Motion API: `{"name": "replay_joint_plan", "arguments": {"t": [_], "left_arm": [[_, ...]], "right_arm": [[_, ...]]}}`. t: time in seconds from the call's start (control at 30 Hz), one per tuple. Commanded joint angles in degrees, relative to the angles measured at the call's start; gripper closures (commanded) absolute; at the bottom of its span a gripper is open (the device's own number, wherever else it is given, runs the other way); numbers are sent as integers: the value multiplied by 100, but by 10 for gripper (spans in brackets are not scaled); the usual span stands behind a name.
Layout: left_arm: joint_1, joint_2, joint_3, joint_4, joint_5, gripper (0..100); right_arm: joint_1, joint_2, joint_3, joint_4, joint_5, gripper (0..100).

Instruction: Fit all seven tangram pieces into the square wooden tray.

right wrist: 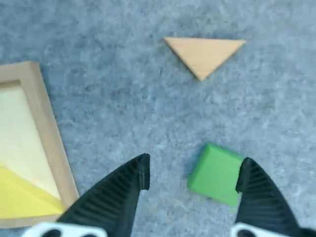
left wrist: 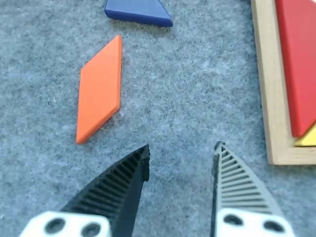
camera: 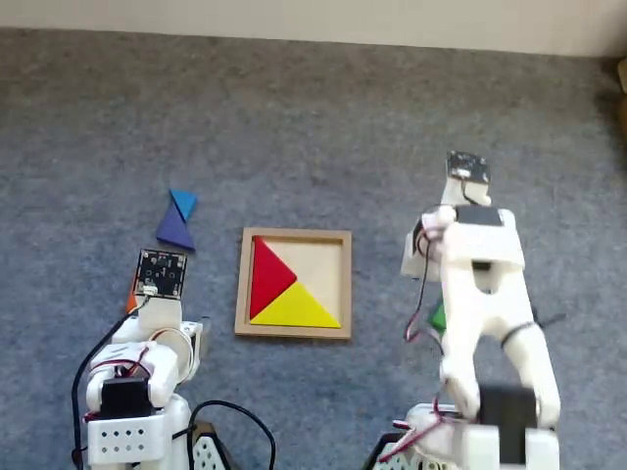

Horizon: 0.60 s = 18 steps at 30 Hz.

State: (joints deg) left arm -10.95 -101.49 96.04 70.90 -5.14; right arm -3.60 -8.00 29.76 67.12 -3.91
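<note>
Right claw (right wrist: 194, 159) wide, empty, over green square (right wrist: 216, 178) near the tray (right wrist: 51, 143): looks staged for a pick. Left claw (left wrist: 181, 146) only part open, orange parallelogram (left wrist: 98, 89) ahead, tray's opposite side.

Covered from edge to edge in grey-blue carpet (camera: 323, 117), short-piled and mottled with lighter flecks. Bounded at 12 o'clock in the high view by a pale cream strip (camera: 294, 18) running straight across, wall or floor impossible to tell. Interrupted at about 2 o'clock, right at the frame's edge, by a small brown sliver (camera: 623, 83), too cut off to identify. Lit softly and evenly, with faint, blurred shadows on the pile. Seen close in both wrist views as the same fuzzy, felt-like weave.
</note>
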Motion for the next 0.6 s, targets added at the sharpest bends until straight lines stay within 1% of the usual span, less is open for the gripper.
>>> {"name": "replay_joint_plan", "arguments": {"t": [0.0,0.13,0.27,0.37,0.47,0.57], "left_arm": [[-31,-286,119,26,53,787],[-31,-286,119,26,53,787],[-31,-286,119,26,53,787],[-31,-286,119,26,53,787],[-31,-286,119,26,53,787],[-31,-286,119,26,53,787]], "right_arm": [[13,611,-857,295,44,718],[22,796,-1218,743,-299,718],[40,804,-1253,989,-466,718],[66,840,-1121,963,-510,718],[321,840,-857,884,-501,718],[637,848,-664,576,-492,718]]}}
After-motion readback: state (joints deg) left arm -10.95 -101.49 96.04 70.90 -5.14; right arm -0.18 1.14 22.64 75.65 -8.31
